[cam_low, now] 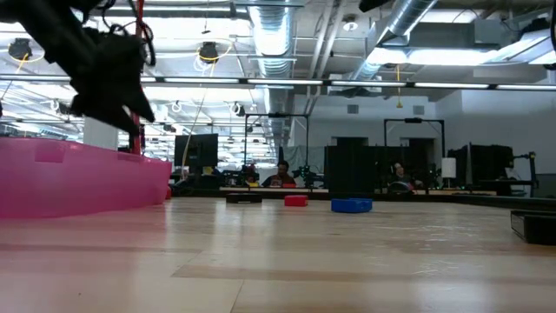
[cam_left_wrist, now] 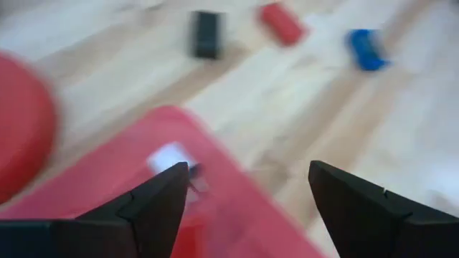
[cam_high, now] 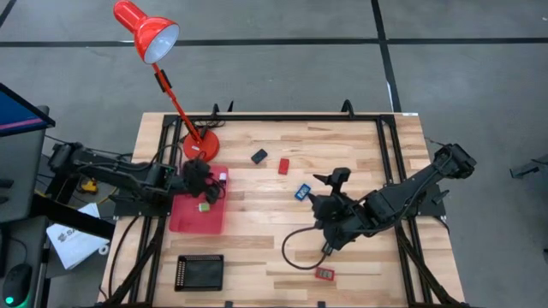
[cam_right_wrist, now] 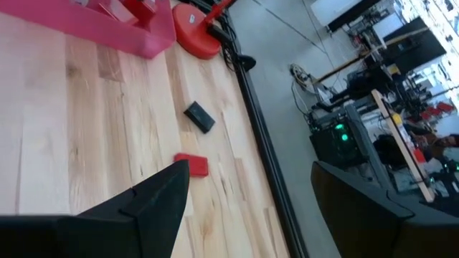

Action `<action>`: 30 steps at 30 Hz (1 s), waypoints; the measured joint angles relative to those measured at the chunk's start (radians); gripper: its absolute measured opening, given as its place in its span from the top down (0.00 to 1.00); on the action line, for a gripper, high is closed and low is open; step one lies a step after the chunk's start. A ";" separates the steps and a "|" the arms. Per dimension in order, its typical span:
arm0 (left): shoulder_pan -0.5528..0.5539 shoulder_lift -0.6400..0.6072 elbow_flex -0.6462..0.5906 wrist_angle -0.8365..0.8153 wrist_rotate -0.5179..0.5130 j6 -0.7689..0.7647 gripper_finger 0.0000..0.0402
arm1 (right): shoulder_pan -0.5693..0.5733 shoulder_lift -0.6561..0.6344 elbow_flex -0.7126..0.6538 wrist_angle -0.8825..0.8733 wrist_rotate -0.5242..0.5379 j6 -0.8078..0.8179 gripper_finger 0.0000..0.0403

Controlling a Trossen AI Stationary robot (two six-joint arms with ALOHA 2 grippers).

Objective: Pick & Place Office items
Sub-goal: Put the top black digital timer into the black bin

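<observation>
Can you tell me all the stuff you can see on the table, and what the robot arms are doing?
red tray: 1, red, table's left side, under the left gripper
pieces in the red tray: at least 2, one pale, one white
black piece: 1, black, far middle
red piece: 1, red, beside the black piece
blue piece: 1, blue, middle
small red piece: 1, red, near edge
black tray: 1, black, near left
desk lamp: 1, red, far left corner
left gripper: open, over the red tray
right gripper: open, near the blue piece
</observation>
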 joint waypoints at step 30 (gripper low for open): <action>0.082 0.470 0.153 0.750 0.179 0.522 0.41 | 0.008 -0.001 -0.085 -0.279 0.020 0.510 0.29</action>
